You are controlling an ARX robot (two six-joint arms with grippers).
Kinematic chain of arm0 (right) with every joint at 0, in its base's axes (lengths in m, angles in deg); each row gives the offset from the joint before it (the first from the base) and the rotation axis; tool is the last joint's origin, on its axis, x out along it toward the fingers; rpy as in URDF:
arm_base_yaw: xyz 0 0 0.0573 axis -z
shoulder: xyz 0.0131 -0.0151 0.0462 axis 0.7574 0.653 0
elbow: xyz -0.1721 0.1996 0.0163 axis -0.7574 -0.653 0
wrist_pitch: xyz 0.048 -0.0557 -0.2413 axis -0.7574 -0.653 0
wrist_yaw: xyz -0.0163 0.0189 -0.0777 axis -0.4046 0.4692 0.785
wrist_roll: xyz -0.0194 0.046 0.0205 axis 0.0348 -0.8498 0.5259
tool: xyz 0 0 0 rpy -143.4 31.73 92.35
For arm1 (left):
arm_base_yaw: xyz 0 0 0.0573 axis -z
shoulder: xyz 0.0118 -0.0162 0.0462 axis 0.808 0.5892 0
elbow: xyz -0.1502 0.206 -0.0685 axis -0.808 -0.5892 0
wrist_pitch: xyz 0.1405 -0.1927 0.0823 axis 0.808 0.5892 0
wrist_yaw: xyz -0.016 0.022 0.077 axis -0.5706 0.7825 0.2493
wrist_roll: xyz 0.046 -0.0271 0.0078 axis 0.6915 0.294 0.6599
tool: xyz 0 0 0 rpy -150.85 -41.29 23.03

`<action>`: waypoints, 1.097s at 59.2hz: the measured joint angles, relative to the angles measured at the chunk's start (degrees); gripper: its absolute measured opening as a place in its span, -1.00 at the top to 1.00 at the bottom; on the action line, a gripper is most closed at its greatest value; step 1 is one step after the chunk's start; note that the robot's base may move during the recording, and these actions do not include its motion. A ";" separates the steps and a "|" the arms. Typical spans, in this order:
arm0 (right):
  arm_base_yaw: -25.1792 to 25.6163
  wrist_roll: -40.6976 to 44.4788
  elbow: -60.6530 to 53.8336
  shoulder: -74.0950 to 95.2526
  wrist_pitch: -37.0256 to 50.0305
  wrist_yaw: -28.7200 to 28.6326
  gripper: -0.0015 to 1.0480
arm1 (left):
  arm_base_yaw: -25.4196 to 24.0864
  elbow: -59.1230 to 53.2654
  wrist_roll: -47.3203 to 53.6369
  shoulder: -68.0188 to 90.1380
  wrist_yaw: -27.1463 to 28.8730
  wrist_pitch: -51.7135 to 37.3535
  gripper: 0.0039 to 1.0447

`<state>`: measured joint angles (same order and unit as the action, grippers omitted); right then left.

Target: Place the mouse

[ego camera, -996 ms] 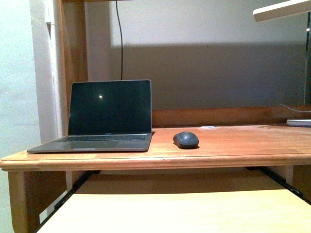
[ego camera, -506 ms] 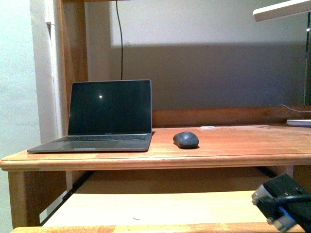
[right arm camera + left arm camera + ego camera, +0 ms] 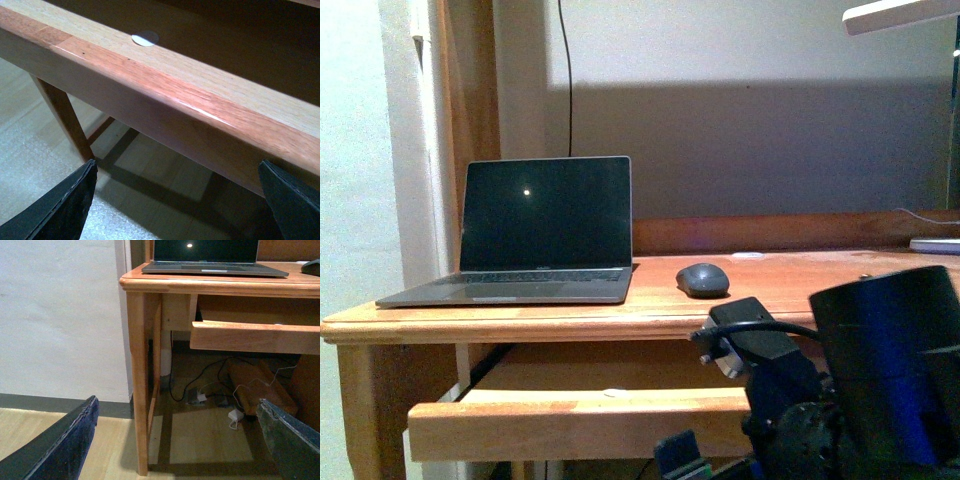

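Observation:
The dark grey mouse lies on the wooden desk top, just right of the open laptop. Its edge shows in the left wrist view. My right arm is low at the front right, below the desk top. My right gripper is open and empty, facing the front edge of the pull-out tray. My left gripper is open and empty, at about desk-top height, facing the desk's left leg.
A small flat white disc lies on the pull-out tray. Cables and a white charger lie on the floor under the desk. A lamp arm hangs at the top right. A white object sits at the desk's far right.
The pull-out tray now stands out toward me, with its front edge in view. My right arm has risen into the lower right of the front view. The mouse and laptop have not moved.

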<state>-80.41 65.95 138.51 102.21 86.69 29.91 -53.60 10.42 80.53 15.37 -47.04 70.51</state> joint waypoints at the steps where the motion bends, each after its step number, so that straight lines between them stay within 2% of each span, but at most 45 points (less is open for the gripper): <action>1: -0.07 0.02 0.44 0.39 -0.09 0.09 -0.86 | 0.00 0.00 0.00 0.00 0.00 0.00 -0.86; 26: -2.23 0.22 17.90 13.81 -3.45 3.54 -0.86 | 0.00 0.00 0.00 0.00 0.00 0.00 -0.86; 42: -3.76 -0.87 24.52 19.06 -4.79 4.61 -0.86 | 0.00 0.00 0.00 0.00 0.00 0.00 -0.86; 53: -4.07 -2.12 24.59 19.15 -4.39 4.09 -0.86 | 0.00 0.02 0.00 0.00 0.00 0.00 -0.86; 65: -1.38 -2.71 13.88 8.66 -1.73 3.85 -0.86 | 0.00 0.00 0.00 0.00 0.00 0.00 -0.86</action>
<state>-81.79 63.24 152.39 110.87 84.97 33.75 -53.60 10.42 80.53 15.37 -47.04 70.51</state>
